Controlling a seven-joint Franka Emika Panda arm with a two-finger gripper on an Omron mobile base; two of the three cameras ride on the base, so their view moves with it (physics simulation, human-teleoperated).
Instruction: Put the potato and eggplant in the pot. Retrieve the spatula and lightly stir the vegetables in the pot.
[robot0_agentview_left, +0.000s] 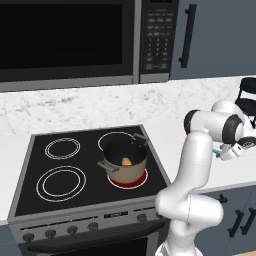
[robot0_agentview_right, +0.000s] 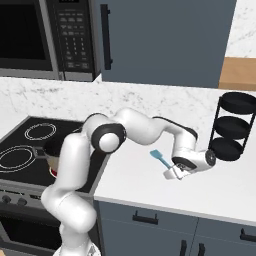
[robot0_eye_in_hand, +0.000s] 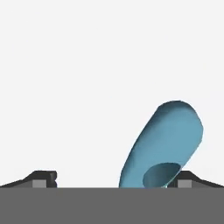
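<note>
The pot (robot0_agentview_left: 126, 167), tan with a dark inside, stands on the stove's front right burner, which glows red. The orange-tan potato (robot0_agentview_left: 127, 161) lies inside it. The eggplant is hidden. The light-blue spatula (robot0_agentview_right: 160, 158) lies flat on the white counter right of the stove. My gripper (robot0_agentview_right: 171, 175) is down at the counter over the spatula's near end. In the hand view my gripper (robot0_eye_in_hand: 116, 179) is open, its fingertips (robot0_eye_in_hand: 43, 178) wide apart, and the spatula's handle (robot0_eye_in_hand: 168, 140) lies between them, close to the right tip.
A black three-tier round rack (robot0_agentview_right: 232, 125) stands on the counter just right of my hand. The microwave (robot0_agentview_left: 70, 40) hangs above the stove (robot0_agentview_left: 60, 185). A marble backsplash runs behind the counter (robot0_agentview_right: 135, 185).
</note>
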